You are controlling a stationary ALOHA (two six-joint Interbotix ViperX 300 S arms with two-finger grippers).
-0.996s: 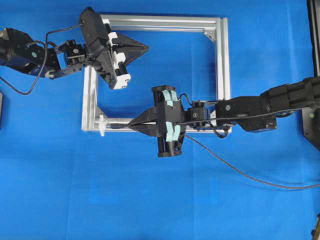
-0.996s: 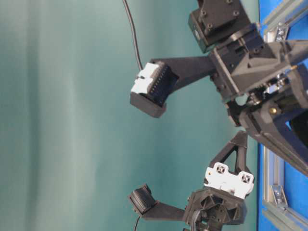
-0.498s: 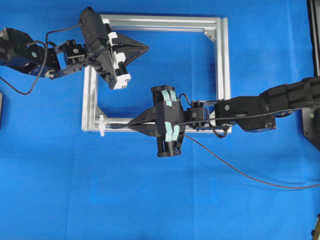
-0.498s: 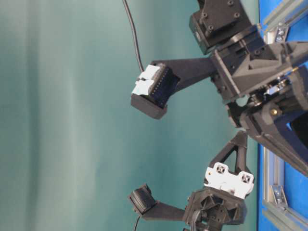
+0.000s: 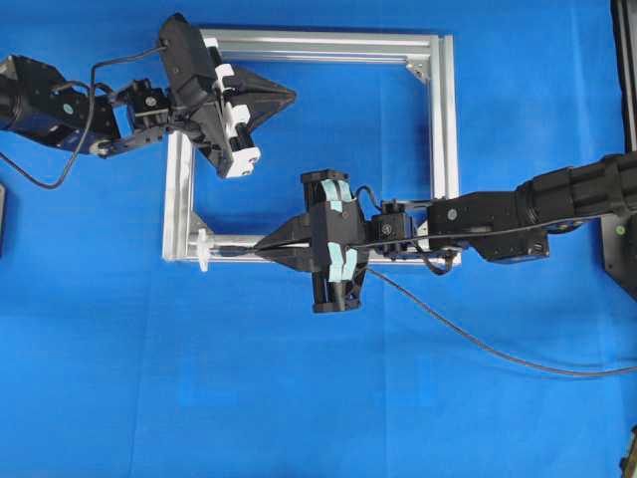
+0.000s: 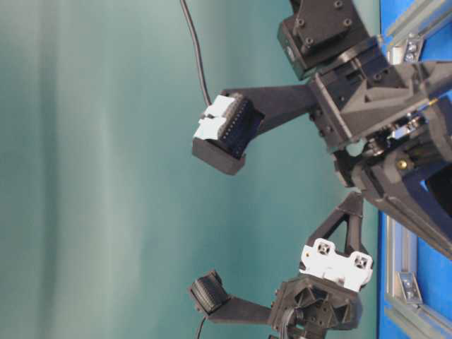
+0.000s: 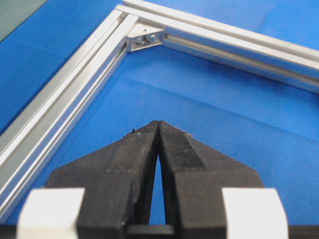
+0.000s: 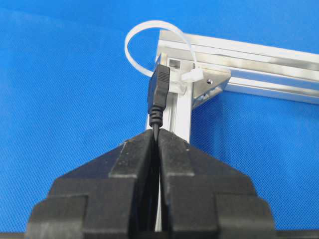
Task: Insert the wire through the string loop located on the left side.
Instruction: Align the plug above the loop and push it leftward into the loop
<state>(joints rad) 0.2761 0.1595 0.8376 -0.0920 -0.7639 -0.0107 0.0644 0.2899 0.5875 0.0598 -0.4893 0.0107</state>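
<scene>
My right gripper [image 5: 261, 249] [image 8: 157, 132] is shut on the wire [image 5: 478, 344] just behind its black plug [image 8: 159, 92]. The plug sticks straight out ahead of the fingertips along the frame's bottom bar. The white string loop [image 8: 152, 22] [image 5: 202, 249] juts from the silver frame's lower left corner [image 8: 172, 57]. In the right wrist view the plug's tip overlaps the loop's lower strand; I cannot tell whether it is inside the loop. My left gripper [image 5: 292, 97] [image 7: 158, 123] is shut on nothing and hovers inside the frame near its top left.
The square aluminium frame [image 5: 438, 119] [image 7: 65, 99] lies flat on the blue mat. The wire trails from the right gripper across the mat to the right edge [image 5: 597, 373]. A corner bracket [image 7: 144, 39] sits ahead of the left gripper.
</scene>
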